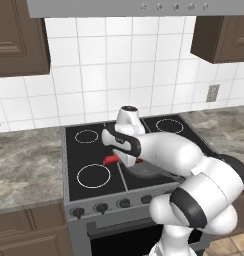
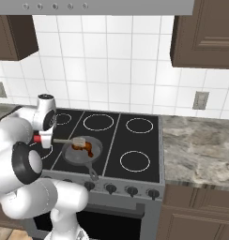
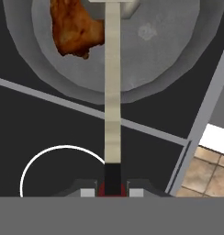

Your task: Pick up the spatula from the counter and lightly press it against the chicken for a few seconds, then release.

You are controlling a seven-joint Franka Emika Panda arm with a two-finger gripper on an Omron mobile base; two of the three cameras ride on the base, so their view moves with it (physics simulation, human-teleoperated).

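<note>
1. The gripper is clamped on the handle end of the spatula. In the hand view its two finger tips sit tight on either side of the dark and red grip.
2. The spatula is off the counter and held roughly level over the stove. Its pale shaft runs straight away from the gripper, across the black cooktop and over the rim of the frying pan.
3. In the right base view, the red end of the spatula is at the hand. The blade is at the far end, over the upper left part of the pan.
4. The chicken, a browned piece, lies inside the pan. In the hand view it is just beside the shaft, on its left, and its edge meets the shaft.
5. In the right base view the blade lies at the chicken's upper edge. I cannot tell from any view whether the blade actually presses on the meat.
6. The pan stands on the front part of the cooktop. Its own handle points toward the stove's front edge, above the row of knobs.
7. A white burner ring shows on the cooktop just left of the gripper in the hand view.
</note>
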